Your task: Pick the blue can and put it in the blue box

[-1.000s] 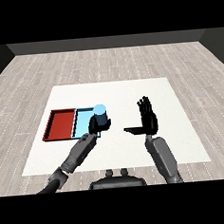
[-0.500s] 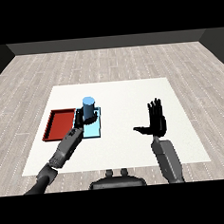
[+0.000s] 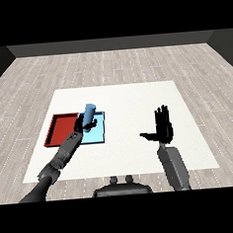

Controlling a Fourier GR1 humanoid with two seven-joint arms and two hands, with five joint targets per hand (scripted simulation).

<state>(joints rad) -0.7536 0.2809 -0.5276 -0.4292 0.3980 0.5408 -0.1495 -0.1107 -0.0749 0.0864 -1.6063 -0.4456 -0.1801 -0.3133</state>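
We count two trays, one can, two hands. Leftmost, one red tray (image 3: 60,130) lies on the white table (image 3: 127,98), and one light blue tray (image 3: 98,132) sits touching its right side. Our left hand (image 3: 82,124) hangs over the seam between the two trays, its fingers curled round the single blue can (image 3: 89,113). The can is tilted, top leaning right, above the blue tray's left part; we cannot tell whether its base touches the tray. Well apart to the right, our right hand (image 3: 163,128) is raised over bare table, fingers straight and pointing up, thumb stuck out to the left, holding nothing.
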